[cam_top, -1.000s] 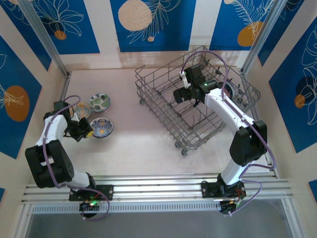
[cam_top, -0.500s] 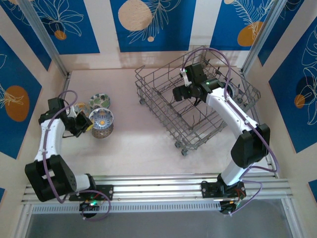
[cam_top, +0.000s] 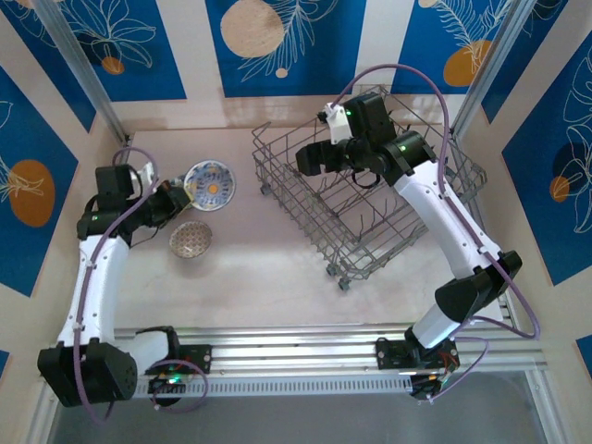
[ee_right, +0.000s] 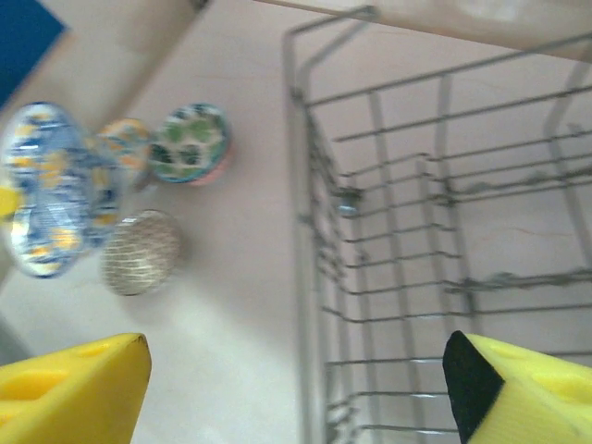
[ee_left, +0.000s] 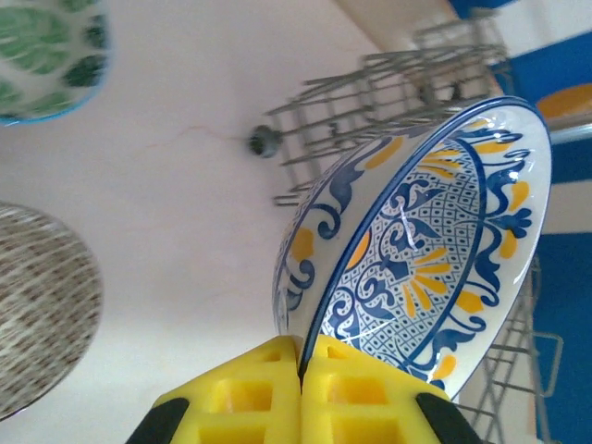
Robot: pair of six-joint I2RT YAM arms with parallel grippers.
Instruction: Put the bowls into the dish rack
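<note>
Bowl now lifted off table, clamped in left pincer, right pincer apart, seemingly above dish rack

No legible text (labels, numbers) — none.

We find the top camera fixed high behind the arm bases, looking down on the table with the whole dish rack in frame. The left wrist camera sits close behind the left gripper, very near the blue-and-yellow bowl, facing a rack corner. The right wrist camera, blurred, looks down past the right gripper over the rack's wall. All three share that bowl, the rack's edge and the table between.
</note>
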